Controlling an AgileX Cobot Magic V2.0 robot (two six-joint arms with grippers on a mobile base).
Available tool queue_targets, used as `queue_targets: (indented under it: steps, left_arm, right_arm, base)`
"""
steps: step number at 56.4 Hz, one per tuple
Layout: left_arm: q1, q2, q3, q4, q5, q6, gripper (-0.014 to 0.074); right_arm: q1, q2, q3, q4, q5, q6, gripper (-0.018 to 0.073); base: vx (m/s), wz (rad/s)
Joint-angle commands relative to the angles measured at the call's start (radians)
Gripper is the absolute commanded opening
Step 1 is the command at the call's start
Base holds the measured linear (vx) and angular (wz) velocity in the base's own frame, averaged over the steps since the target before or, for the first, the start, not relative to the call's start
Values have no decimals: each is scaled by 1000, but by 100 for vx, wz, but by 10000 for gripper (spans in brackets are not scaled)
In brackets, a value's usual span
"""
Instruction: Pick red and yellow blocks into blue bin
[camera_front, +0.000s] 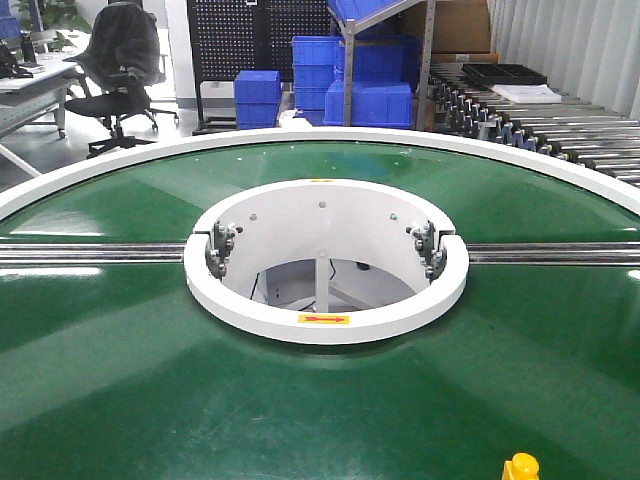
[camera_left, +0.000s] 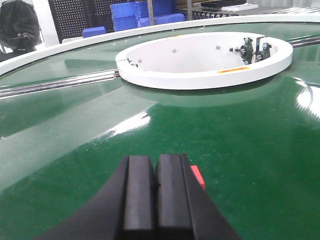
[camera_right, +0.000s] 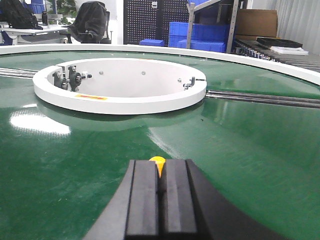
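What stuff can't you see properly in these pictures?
- Red block: in the left wrist view only a corner peeks out from behind the shut left tool.
- Yellow block: in the right wrist view it is mostly hidden behind the shut right tool. In the front view the bottom edge cuts it off.
- Blue bin: none on the table in any view.
- Both arms: outside the front view.
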Motion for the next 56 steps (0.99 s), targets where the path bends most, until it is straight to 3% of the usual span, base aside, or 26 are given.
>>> queue_targets:
  steps: [1,10,16,20,29,35,39,48,56]
  left_arm:
    - [-5,3,-22,-1,-132,-14,-6]
    - [-5,3,-27,-2,-338,-31,-6]
    - [-5,3,-27,-13,-550,-72,-6]
    - [-5,4,-48,-52,-613,-97,-6]
    - [-5,64,-270,-88,-469,-52,-6]
    - [-5,199,-502,-79,-375,95,-6]
    - [-5,331,-657,-81,-324,143,-6]
    - [-5,603,-924,-83,-122,100,-6]
    - [-5,740,-988,-83,-11,8,-6]
  right_arm:
    - [-5,-11,6,-7,-95,-4,-10]
    - [-5,-11,6,25,-276,-3,-10]
    - [-5,-11,-13,67,-446,-3,-10]
    - [-5,-11,-73,109,-456,-4,-10]
    - [-5,34,-347,121,-325,-80,-10]
    - [-5,160,-553,122,-235,-140,-10]
    - [-5,279,-688,121,-176,-167,-10]
    - [-5,515,-862,121,-129,-173,-10]
    - [-5,648,-891,121,-140,-171,-10]
  base:
    - [0,0]
    - [0,0]
    - [0,0]
    - [0,0]
    - [0,0]
    - [0,0]
    - [0,0]
    - [0,0]
    - [0,0]
